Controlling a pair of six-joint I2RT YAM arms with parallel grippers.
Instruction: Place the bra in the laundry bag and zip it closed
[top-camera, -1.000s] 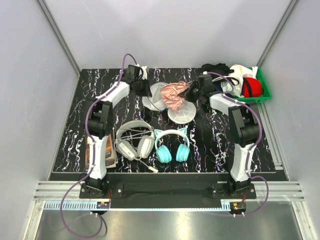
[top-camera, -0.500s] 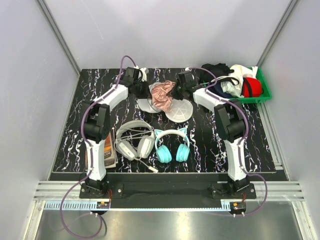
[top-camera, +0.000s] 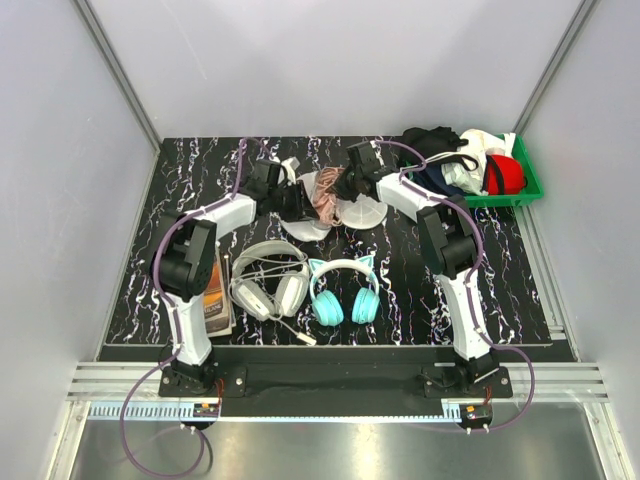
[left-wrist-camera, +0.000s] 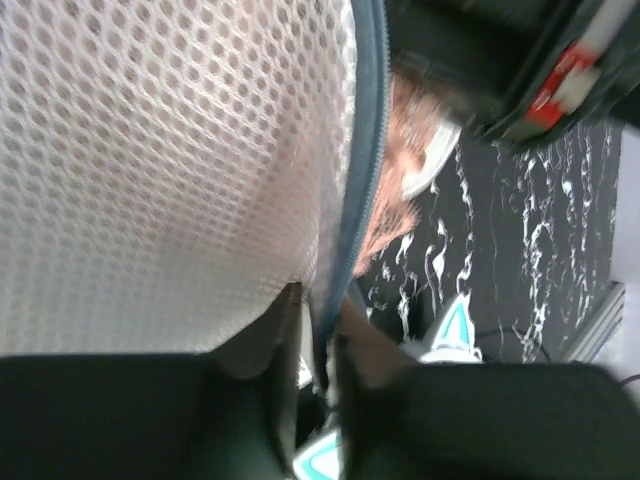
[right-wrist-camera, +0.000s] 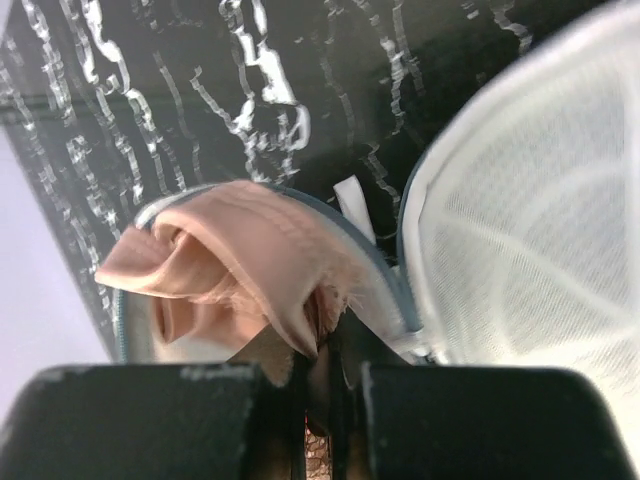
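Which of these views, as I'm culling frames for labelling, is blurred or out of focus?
Top external: sharp, evenly lit. Left wrist: the laundry bag is crisp, the bra beyond it smeared. Right wrist: sharp on the bra, the bottom edge dark and soft.

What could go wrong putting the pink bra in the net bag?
The bra, pinched by the right gripper, is bunched up, and a fold seems to poke over the rim of the laundry bag, so it might snag in the zipper. The left gripper pinches only the bag's edge; the mesh could slip out and flop shut.
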